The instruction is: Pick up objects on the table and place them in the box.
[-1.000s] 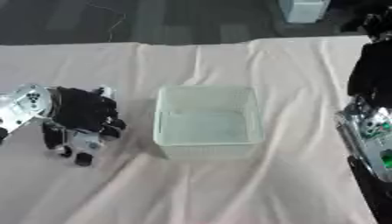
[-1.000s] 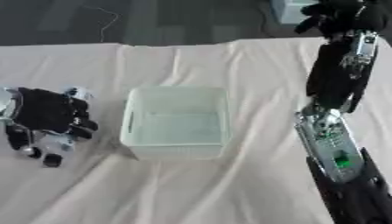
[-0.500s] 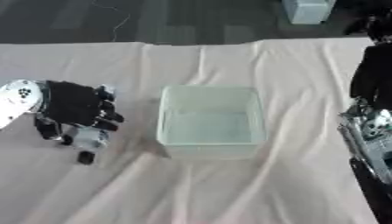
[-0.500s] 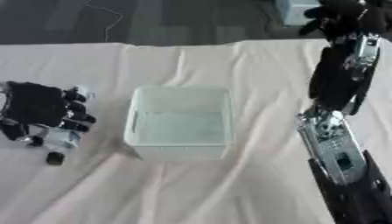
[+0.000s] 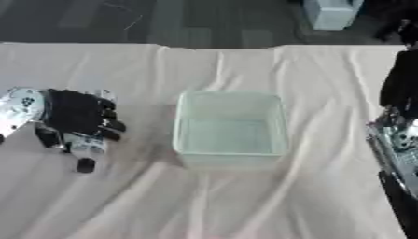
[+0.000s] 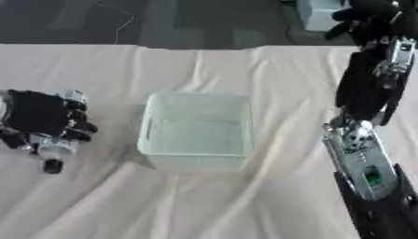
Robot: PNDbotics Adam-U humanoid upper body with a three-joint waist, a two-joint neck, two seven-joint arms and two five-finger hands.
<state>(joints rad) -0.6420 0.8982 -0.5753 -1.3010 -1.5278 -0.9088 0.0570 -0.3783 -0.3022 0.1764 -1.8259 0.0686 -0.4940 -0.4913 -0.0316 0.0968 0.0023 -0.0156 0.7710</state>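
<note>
Left hand (image 5: 75,114) sitting at table's left side, fingers curling round a whitish cylinder (image 5: 85,144) w/ a dark end, held just above the cloth (image 5: 245,200). Clear box (image 5: 231,128) standing mid-table, just right of that hand, apart from it. Right hand (image 6: 367,14) hanging raised at upper right; fingers' state — cannot tell.

**Two head-mounted views, looking down at the table**

Both eyes look steeply down from the robot's head, facing away from its body. They share the box (image 5: 231,126), the cloth-covered table (image 5: 245,196) and the left hand (image 5: 78,114). The right eye view sits slightly rightward, showing more of the right arm (image 6: 367,154) and the dark floor (image 6: 163,18) beyond.
</note>
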